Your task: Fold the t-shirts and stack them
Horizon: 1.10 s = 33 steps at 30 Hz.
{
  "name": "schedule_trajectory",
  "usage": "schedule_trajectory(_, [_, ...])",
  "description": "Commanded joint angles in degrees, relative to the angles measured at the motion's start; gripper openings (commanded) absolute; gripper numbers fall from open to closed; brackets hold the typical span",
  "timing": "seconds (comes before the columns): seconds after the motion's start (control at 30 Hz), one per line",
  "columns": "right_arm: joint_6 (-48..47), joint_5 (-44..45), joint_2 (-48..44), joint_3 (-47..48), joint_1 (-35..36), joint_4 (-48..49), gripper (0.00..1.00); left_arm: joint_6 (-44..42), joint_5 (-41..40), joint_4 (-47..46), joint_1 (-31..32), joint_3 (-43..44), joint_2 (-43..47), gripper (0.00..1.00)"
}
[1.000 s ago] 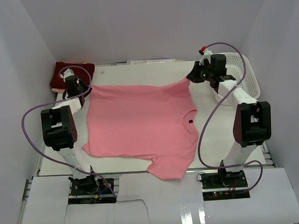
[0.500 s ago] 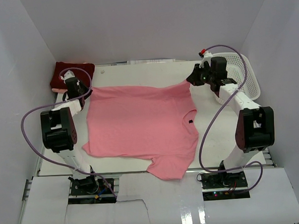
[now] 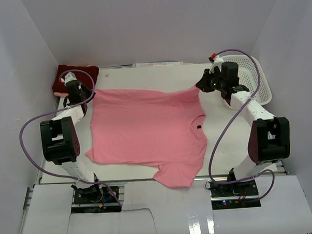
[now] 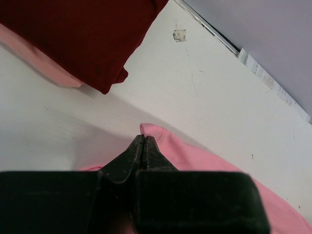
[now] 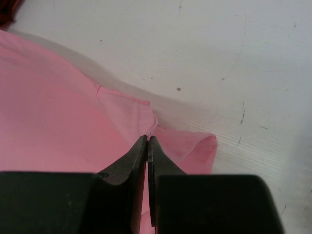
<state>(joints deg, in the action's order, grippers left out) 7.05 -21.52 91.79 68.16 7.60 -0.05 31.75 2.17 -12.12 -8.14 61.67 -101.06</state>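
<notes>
Left gripper [image 4: 144,138] pressed together, pinching a far corner of the salmon pink t-shirt [image 3: 146,125] by its hem end. Right gripper [image 5: 147,138] likewise closed, nipping cloth at the far sleeve, beside a seam. Shirt lay spread mid-worktop, neck toward the right edge, near sleeve hanging over the near edge, far edge drawn between the two grips. Dark maroon t-shirt [image 3: 76,75] sat folded in the far left corner of the worktop [image 3: 224,140], just beyond the left gripper; white mesh basket [image 3: 259,84] at the far right. Judged step: start of the first fold. Next move likely needs both arms lifting together and carrying the far edge evenly toward the near edge.
</notes>
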Motion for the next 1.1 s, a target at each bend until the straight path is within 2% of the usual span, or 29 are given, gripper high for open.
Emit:
schedule_trajectory(0.0, [-0.6,0.2,-3.1,-1.1,0.2,1.5,0.08,-0.7,-0.5,-0.4,-0.5,-1.3,4.8,0.0])
schedule_trajectory(0.67, [-0.6,0.4,-8.6,-8.4,2.0,1.1,0.08,0.9,0.9,0.8,-0.5,-6.6,9.4,0.0])
schedule_trajectory(1.07, [-0.6,1.4,-11.3,-10.7,2.9,0.1,0.08,1.6,-1.3,3.7,-0.4,-8.5,12.0,0.0])
